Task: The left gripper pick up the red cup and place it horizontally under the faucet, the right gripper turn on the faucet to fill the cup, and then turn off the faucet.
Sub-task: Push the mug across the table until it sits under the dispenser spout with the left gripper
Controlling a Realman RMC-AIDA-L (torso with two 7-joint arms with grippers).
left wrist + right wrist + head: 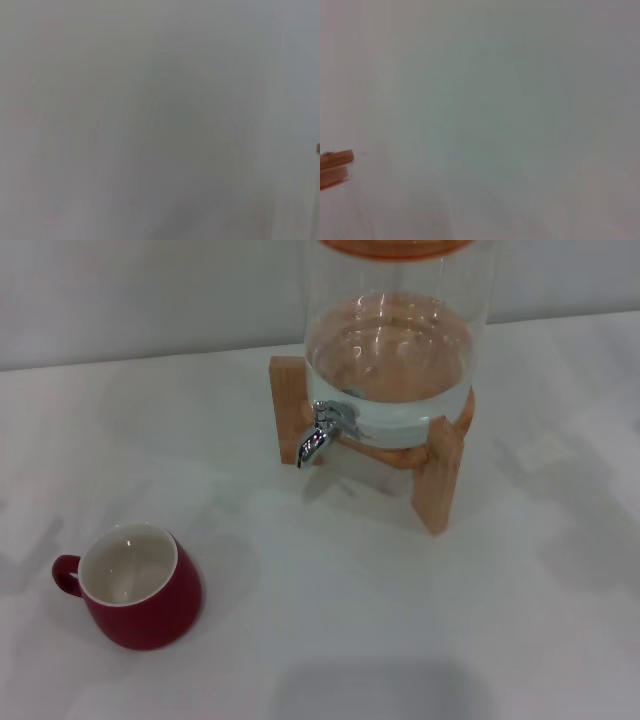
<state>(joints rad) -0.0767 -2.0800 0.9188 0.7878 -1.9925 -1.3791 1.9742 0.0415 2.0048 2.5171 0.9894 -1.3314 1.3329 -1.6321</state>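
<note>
Looking down from the head camera, you are seeing the red cup (pixel 135 587) sitting upright on the white table (pixel 420 630), near you and toward the left, its white inside facing up and its small loop handle pointing left. Nothing is touching it. Farther off and to the right, the wooden stand (pixel 440 465) is carrying a glass water dispenser (pixel 395 330) that is holding clear water in its lower part, with an orange-brown lid just showing at the top edge. The faucet (pixel 322 430) is sticking out of the dispenser's base on the left, near side, its chrome spout pointing down at bare table and its lever sitting on top. The cup is standing well apart from the faucet, nearer and further left, and is not under the spout. Neither the left gripper nor the right gripper is appearing in any view, so you cannot tell whether either pincer is spread or pressed together; only soft shadows are lying on the table at the left, the right and the near edge. Your left wrist camera is showing little but blank pale surface, with a tiny brown speck at one edge. Your right wrist camera is likewise showing pale surface, with a corner of the wooden stand (pixel 336 159) entering at one edge.
</note>
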